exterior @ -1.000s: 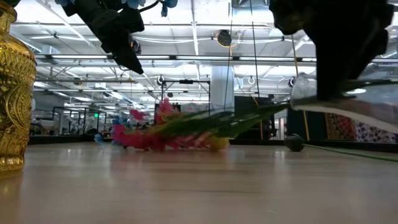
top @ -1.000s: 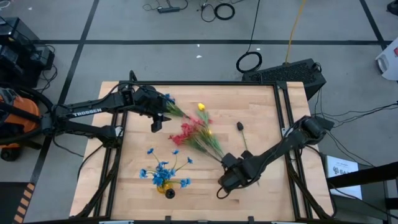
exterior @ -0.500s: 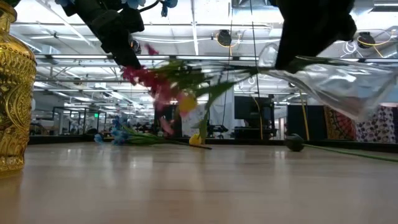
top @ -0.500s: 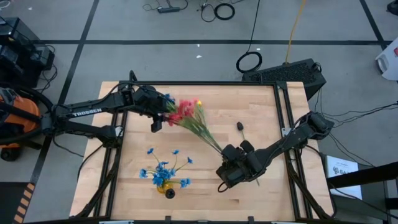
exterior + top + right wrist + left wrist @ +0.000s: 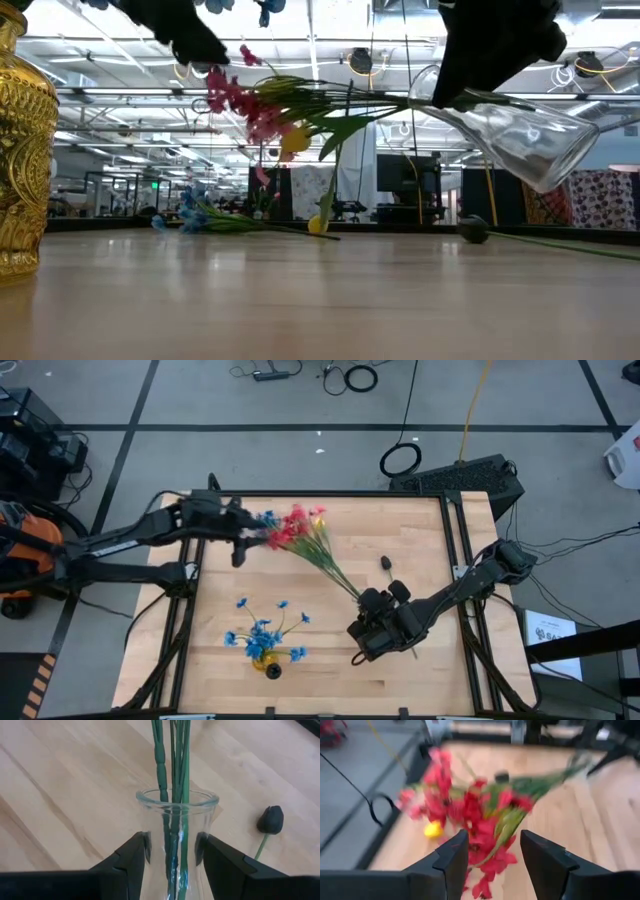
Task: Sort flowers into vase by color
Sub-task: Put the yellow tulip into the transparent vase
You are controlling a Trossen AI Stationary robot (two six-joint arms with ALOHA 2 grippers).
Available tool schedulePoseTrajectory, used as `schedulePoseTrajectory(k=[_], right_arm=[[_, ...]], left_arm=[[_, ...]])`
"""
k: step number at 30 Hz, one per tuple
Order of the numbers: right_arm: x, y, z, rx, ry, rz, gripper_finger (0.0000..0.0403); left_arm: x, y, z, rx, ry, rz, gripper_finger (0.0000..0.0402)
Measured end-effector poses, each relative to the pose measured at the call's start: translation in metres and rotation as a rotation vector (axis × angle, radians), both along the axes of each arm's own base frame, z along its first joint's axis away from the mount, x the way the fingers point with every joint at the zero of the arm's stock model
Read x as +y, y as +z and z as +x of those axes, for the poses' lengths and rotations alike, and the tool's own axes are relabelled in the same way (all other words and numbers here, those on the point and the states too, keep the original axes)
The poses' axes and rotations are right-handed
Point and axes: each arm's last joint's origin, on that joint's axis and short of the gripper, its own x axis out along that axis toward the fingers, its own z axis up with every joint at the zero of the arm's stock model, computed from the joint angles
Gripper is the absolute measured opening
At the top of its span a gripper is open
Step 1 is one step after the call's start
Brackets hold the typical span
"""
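A clear glass vase [image 5: 515,140] hangs tilted above the table, with my right gripper [image 5: 172,850] shut on it. Red and pink flowers [image 5: 292,530] on green stems [image 5: 175,765] stick out of its mouth toward the far left. My left gripper [image 5: 495,855] is open in the far left part of the table, and the red blossoms [image 5: 485,820] show between its fingertips. A gold vase [image 5: 266,660] with blue flowers [image 5: 262,632] stands on the table near the front edge. A blue sprig [image 5: 195,213] and a yellow bud [image 5: 315,226] lie on the table. My left gripper has the red blossoms between its open fingers; whether they touch a finger I cannot tell. My right gripper pinches the clear vase's neck [image 5: 176,827] between its two fingers, just below the rim. The fingers come slanting down from the table's right. The vase is lifted clear and tilted, its mouth toward the far left.
A dark bud [image 5: 385,563] on a thin stem lies right of centre. The black frame rail [image 5: 330,493] runs along the table's far edge. Bare wood [image 5: 330,670] lies between the gold vase and my right arm.
My right gripper has risen and tipped the clear vase. The red and pink bunch, which lay on the table, has swung up clear of it, with its heads carried toward the far left. My left gripper has gone up.
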Motion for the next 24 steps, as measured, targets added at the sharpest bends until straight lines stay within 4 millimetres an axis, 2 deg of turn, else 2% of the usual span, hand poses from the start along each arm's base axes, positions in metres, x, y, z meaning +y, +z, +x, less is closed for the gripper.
schedulePoseTrajectory(k=[5, 11, 15, 20, 24], right_arm=[[0.0, 0.0, 0.0, -0.004, -0.004, -0.009, 0.0161], [-0.001, 0.003, 0.0, -0.07, -0.022, -0.09, 0.0161], [0.0, 0.01, 0.0, -0.145, -0.021, -0.135, 0.0161], [0.0, 0.021, -0.004, -0.211, -0.014, -0.189, 0.0161], [-0.001, 0.027, -0.004, -0.243, -0.001, -0.224, 0.0161]], left_arm=[[-0.005, 0.016, -0.02, -0.096, 0.085, 0.051, 0.0185], [-0.008, 0.012, -0.028, -0.051, 0.09, -0.012, 0.0185], [-0.01, 0.002, -0.026, -0.025, 0.05, -0.07, 0.0185], [-0.008, -0.021, -0.02, 0.008, 0.062, -0.144, 0.0185], [-0.005, -0.039, -0.008, -0.039, 0.04, -0.214, 0.0185]])
